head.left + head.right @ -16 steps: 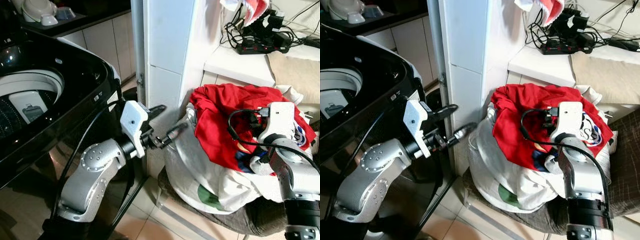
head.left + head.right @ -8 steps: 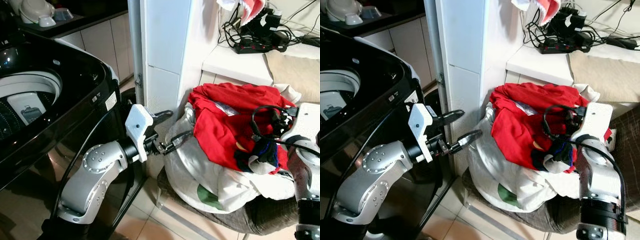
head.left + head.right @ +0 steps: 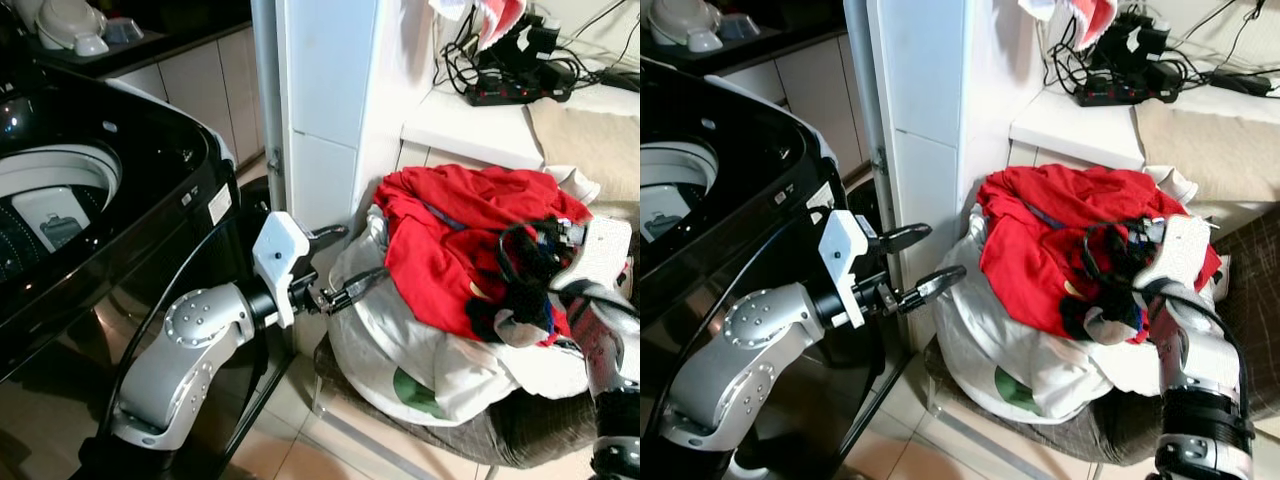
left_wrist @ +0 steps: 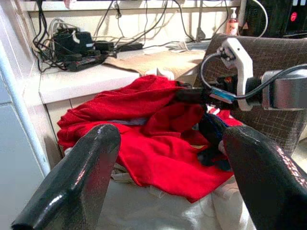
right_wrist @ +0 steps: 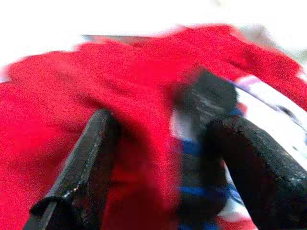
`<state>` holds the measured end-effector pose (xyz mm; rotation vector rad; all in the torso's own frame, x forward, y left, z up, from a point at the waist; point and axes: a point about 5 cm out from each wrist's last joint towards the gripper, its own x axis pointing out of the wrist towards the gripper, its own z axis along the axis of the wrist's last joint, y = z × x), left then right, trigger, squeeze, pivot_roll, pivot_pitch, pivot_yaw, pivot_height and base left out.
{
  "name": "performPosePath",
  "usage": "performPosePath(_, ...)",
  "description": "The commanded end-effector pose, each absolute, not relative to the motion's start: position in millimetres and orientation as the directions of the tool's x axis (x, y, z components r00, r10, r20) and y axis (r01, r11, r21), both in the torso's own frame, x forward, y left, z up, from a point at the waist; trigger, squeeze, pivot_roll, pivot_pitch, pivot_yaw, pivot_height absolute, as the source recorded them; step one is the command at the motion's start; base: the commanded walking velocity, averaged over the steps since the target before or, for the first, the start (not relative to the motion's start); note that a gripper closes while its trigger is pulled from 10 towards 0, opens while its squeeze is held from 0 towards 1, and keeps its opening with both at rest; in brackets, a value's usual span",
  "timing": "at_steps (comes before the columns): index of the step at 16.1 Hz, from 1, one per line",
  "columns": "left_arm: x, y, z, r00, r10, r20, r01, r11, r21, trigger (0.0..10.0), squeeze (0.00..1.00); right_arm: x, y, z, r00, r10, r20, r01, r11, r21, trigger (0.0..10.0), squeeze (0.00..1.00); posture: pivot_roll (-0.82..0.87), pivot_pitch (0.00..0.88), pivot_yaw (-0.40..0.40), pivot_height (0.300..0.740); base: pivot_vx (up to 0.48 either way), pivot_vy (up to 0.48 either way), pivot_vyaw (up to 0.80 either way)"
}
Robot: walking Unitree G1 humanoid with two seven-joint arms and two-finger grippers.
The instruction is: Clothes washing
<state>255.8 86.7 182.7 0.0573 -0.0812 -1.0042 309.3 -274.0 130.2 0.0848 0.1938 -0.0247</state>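
A red garment [image 3: 450, 230] tops a pile of clothes in a white bag [image 3: 400, 350] on a brown chair [image 3: 470, 440]. A dark blue and white garment [image 3: 500, 320] lies bunched at the pile's right side. My right gripper [image 5: 163, 143] reaches into the pile from the right. Its fingers stand apart, with red and dark blue cloth between them. My left gripper [image 3: 350, 262] hovers open just left of the bag, holding nothing. The black top-loading washing machine [image 3: 150, 160] stands on my left with its lid up and its drum [image 3: 50, 200] exposed.
A white pillar [image 3: 330, 100] rises between the machine and the chair. Behind the chair a white ledge carries a power strip with tangled cables [image 3: 510, 90] and a beige cloth [image 3: 585, 130]. Tiled floor shows below the chair.
My right arm has drawn back to the right edge of the pile, exposing the dark blue and white bundle. My left gripper has shifted slightly and stays open.
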Motion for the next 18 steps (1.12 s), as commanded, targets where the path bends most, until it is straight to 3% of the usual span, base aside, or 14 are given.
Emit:
performPosePath(1,256,89,185,0.539,-0.842,0.035,0.835,0.539,0.106,10.0,0.0,305,-242,138,0.955,0.232,-0.183,-0.236,0.972,0.004,10.0,0.0,-0.02,0.0,0.015,0.74,0.0,0.0,0.0)
performPosePath(4,257,90,185,0.54,-0.841,0.035,0.834,0.541,0.112,10.0,0.0,299,-234,141,0.936,0.298,-0.19,-0.312,0.949,-0.046,10.0,0.0,-0.02,0.0,0.019,0.74,0.0,0.0,0.0)
performPosePath(6,257,89,185,0.538,-0.843,0.031,0.836,0.537,0.115,10.0,0.0,302,-251,143,0.97,0.162,-0.182,-0.185,0.975,-0.121,10.0,0.0,-0.03,0.0,0.02,0.74,0.0,0.0,0.0)
performPosePath(8,257,90,185,0.539,-0.842,0.027,0.835,0.538,0.12,10.0,0.0,302,-259,157,0.99,0.1,-0.094,-0.11,0.988,-0.104,10.0,0.0,-0.02,0.0,0.019,0.74,0.0,0.0,0.0)
performPosePath(11,258,91,185,0.543,-0.84,0.022,0.831,0.541,0.129,10.0,0.0,298,-258,176,0.988,0.153,0.026,-0.152,0.988,-0.034,10.0,0.0,-0.02,0.0,0.02,0.74,0.0,0.0,0.0)
performPosePath(12,258,92,185,0.545,-0.838,0.02,0.829,0.542,0.135,10.0,0.0,298,-267,182,0.993,0.093,0.067,-0.093,0.996,-0.015,10.0,0.0,-0.02,0.0,0.02,0.74,0.0,0.0,0.0)
performPosePath(14,258,90,186,0.541,-0.841,0.026,0.831,0.539,0.137,10.0,0.0,301,-297,170,0.987,-0.162,-0.022,0.162,0.987,-0.019,10.0,0.0,-0.02,0.0,0.023,0.74,0.0,0.0,0.0)
performPosePath(16,258,89,187,0.535,-0.844,0.029,0.835,0.534,0.135,10.0,0.0,300,-303,165,0.978,-0.204,-0.054,0.203,0.979,-0.019,10.0,0.0,-0.03,0.0,0.025,0.74,0.0,0.0,0.0)
performPosePath(17,257,86,187,0.523,-0.851,0.035,0.843,0.523,0.128,10.0,0.0,300,-306,155,0.976,-0.197,-0.089,0.201,0.979,0.04,10.0,1.0,-0.03,0.0,0.025,0.74,0.0,0.0,0.0)
performPosePath(18,255,85,187,0.516,-0.856,0.035,0.847,0.516,0.126,10.0,0.0,302,-306,149,0.978,-0.179,-0.106,0.187,0.98,0.065,10.0,1.0,-0.03,0.0,0.025,0.74,0.0,0.0,0.0)
